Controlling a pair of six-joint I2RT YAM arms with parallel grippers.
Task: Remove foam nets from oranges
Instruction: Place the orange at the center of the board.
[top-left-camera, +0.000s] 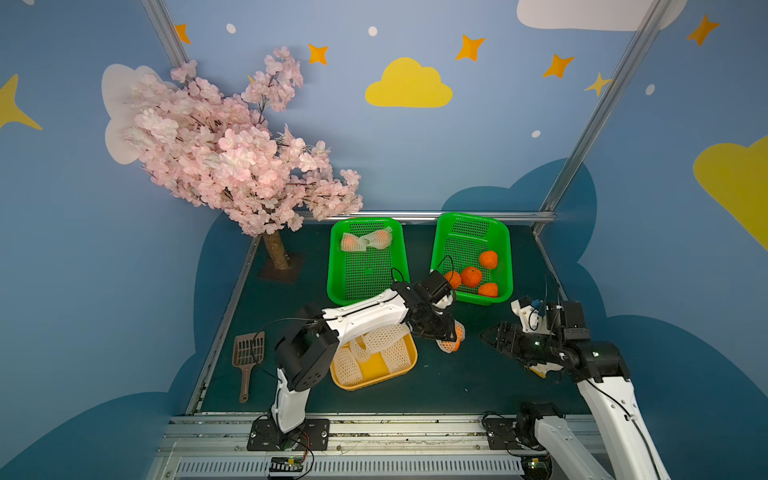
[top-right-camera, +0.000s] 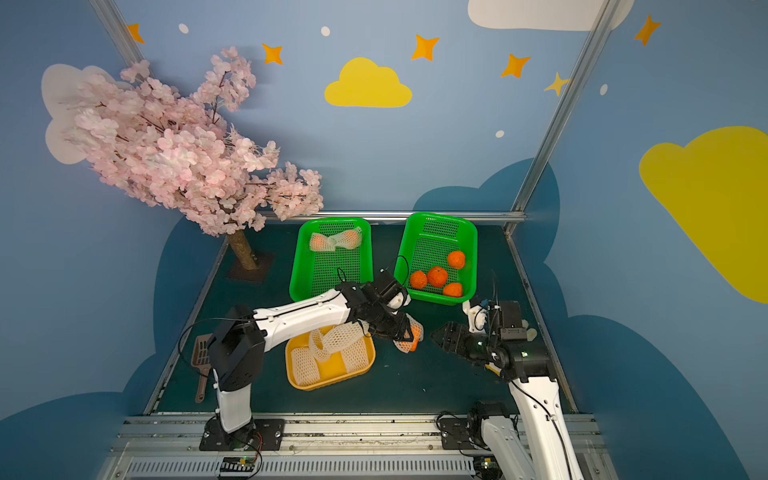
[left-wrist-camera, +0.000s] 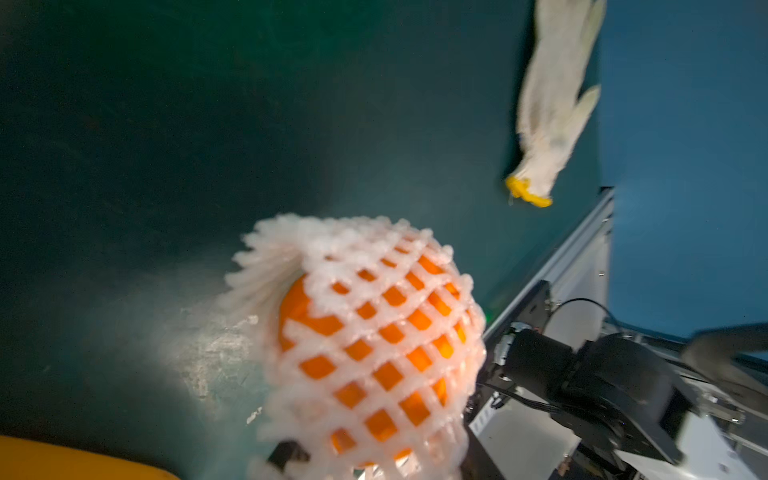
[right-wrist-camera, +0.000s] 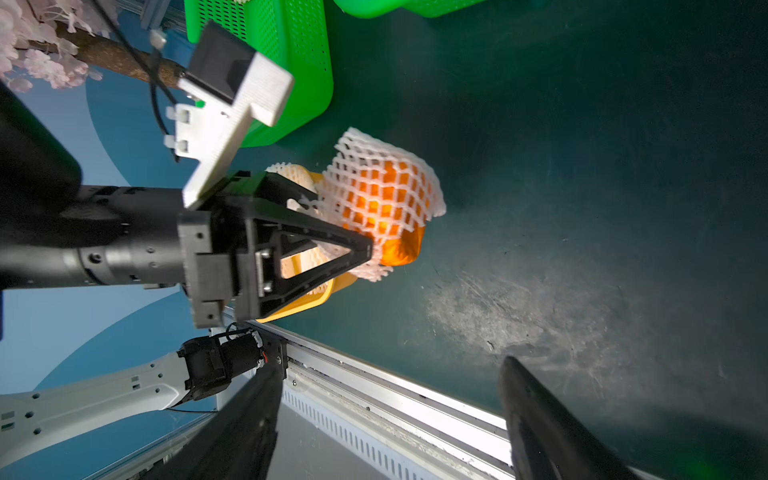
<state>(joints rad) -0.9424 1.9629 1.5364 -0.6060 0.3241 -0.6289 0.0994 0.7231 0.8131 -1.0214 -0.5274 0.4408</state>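
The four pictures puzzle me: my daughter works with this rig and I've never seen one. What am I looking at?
Two white-and-black robot arms are bolted to a metal rail at the front of a dark green table. Two pictures come from two cameras high above. The other two come from a camera on each arm's wrist.

On the table stand a green perforated plastic basket with two oranges in white foam nets, a second green basket with four bare oranges, and a yellow plastic tray holding empty white foam nets. A brown slotted scoop and a pink blossom tree stand aside.

The left fingers are closed on a netted orange. The right fingers are open and hold nothing.
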